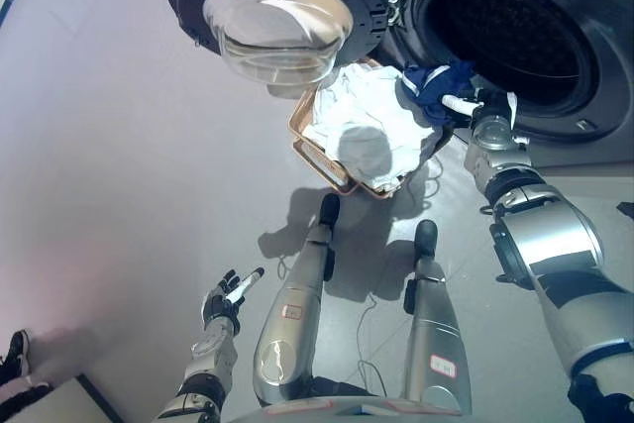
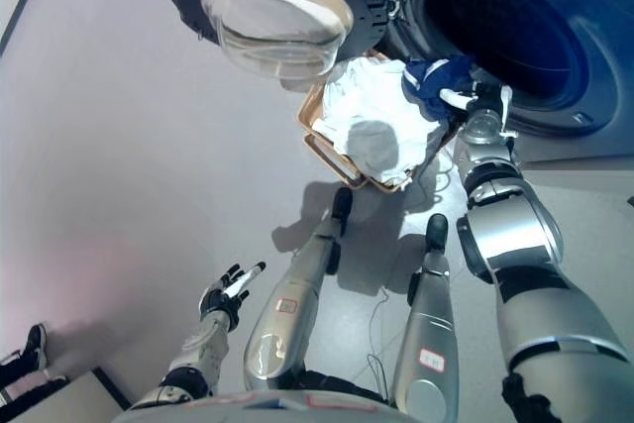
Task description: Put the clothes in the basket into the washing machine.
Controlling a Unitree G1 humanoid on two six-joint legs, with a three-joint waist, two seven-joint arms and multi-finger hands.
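Observation:
A tan basket [image 1: 315,154] stands on the floor in front of the washing machine [image 1: 555,7]. White clothes [image 1: 371,126] fill it. A dark blue garment [image 1: 433,86] lies at the basket's far right edge, by the open drum [image 1: 510,32]. My right hand [image 1: 474,106] is at the blue garment with its fingers curled on the cloth. The machine's round door [image 1: 277,7] is swung open to the left, above the basket. My left hand [image 1: 226,296] hangs low at the lower left, fingers straight and empty.
A person's shoe [image 1: 16,354] shows at the lower left edge. A pale box corner [image 1: 59,398] sits beside it. Grey floor [image 1: 119,165] spreads to the left of the basket.

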